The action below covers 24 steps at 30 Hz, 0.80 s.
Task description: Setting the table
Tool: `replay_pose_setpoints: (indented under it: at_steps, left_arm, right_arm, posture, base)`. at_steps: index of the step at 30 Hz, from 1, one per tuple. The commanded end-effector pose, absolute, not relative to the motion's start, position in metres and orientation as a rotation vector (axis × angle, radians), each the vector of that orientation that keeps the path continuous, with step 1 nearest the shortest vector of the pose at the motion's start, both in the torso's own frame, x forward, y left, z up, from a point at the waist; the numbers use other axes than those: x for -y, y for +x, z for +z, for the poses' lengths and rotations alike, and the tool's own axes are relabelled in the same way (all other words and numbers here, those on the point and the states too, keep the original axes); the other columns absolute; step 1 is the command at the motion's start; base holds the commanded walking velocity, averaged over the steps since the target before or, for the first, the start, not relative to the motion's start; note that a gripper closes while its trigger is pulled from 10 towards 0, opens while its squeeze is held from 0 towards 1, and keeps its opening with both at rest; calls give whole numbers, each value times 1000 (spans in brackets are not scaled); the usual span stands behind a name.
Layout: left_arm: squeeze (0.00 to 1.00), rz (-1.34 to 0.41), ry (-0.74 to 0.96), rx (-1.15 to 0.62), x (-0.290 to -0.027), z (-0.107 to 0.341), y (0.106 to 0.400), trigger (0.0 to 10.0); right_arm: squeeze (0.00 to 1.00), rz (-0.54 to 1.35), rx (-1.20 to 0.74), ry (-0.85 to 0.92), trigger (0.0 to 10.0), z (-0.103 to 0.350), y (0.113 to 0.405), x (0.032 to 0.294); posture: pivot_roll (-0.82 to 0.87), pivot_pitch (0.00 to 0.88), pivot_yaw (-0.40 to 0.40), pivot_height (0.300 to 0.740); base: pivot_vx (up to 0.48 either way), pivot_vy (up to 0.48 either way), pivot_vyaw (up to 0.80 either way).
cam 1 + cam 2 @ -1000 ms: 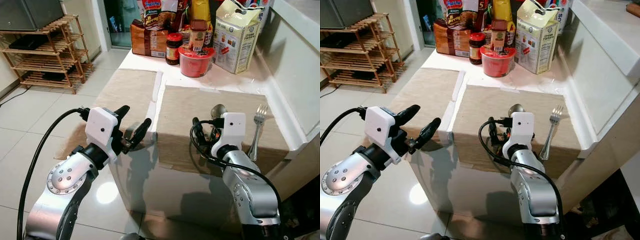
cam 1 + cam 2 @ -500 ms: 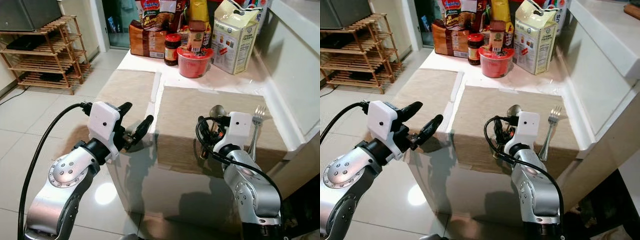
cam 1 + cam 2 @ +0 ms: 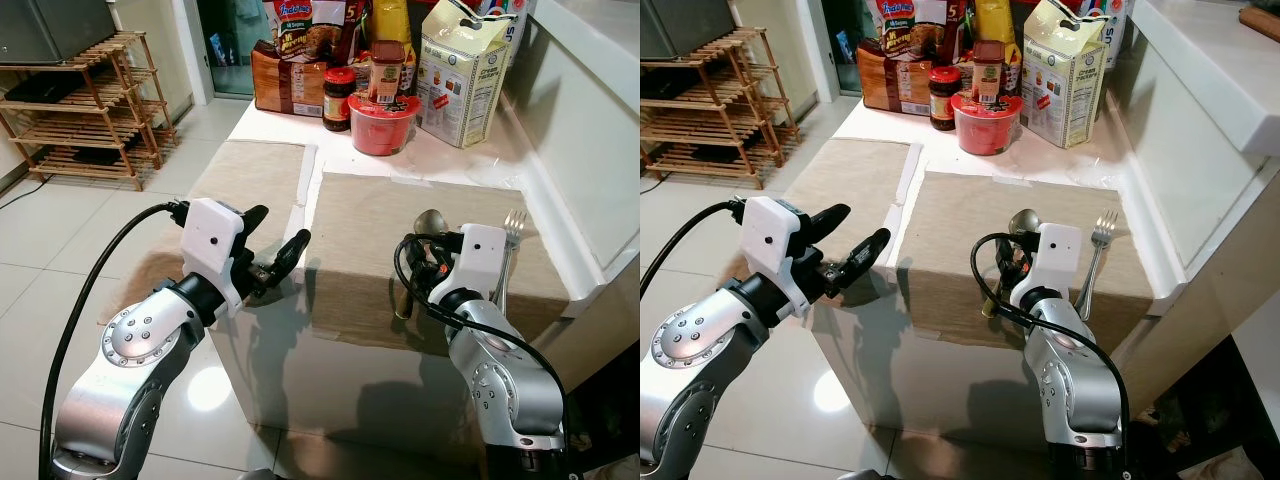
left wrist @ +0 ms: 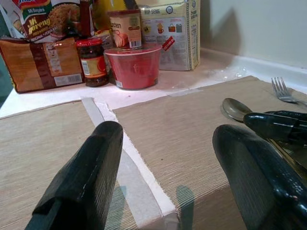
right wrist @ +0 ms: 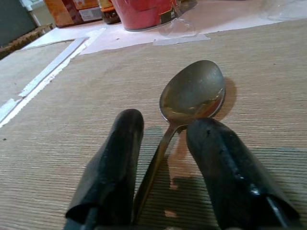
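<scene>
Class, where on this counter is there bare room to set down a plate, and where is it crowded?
Free: the left placemat, and the right placemat between the tape seam and spoon. Crowded: the far end, around the red bowl and carton.

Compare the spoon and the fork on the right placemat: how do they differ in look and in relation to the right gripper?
The spoon has a rounded bowl; the fork has tines. The spoon's handle runs between the right gripper's fingers; the fork lies apart, nearer the wall. Both are silver, resting on the tan placemat.

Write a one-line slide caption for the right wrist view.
Right gripper fingers straddle a spoon lying on the beige placemat.
</scene>
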<state>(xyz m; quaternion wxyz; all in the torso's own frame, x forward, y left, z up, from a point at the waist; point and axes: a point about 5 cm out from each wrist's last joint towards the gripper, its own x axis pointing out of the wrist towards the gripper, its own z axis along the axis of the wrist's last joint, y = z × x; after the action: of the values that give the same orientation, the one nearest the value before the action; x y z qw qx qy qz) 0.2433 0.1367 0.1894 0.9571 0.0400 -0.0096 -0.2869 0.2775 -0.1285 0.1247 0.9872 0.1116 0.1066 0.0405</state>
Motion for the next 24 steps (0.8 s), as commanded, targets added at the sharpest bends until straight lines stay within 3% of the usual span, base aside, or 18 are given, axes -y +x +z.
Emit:
replay_pose_setpoints:
  at_steps: [1, 8, 13, 24]
  left_arm:
    - [0, -573, 77, 12, -137, 190, 245, 10000]
    - [0, -567, 70, 6, -136, 190, 246, 10000]
    - [0, -540, 69, 16, -137, 192, 252, 10000]
    - [0, -527, 95, 31, -135, 193, 256, 10000]
  right_arm:
    - [0, 110, -255, 216, 0, 118, 276, 122]
    - [0, 114, -224, 220, 0, 124, 277, 123]
    - [0, 185, 49, 89, 0, 168, 276, 114]
    - [0, 179, 159, 63, 0, 185, 276, 119]
  posture:
    - [130, 0, 34, 740]
    - [127, 0, 34, 740]
    - [126, 0, 35, 740]
    - [115, 0, 37, 740]
  base:
    - [0, 0, 0]
    - [0, 0, 0]
    - [0, 0, 0]
    - [0, 0, 0]
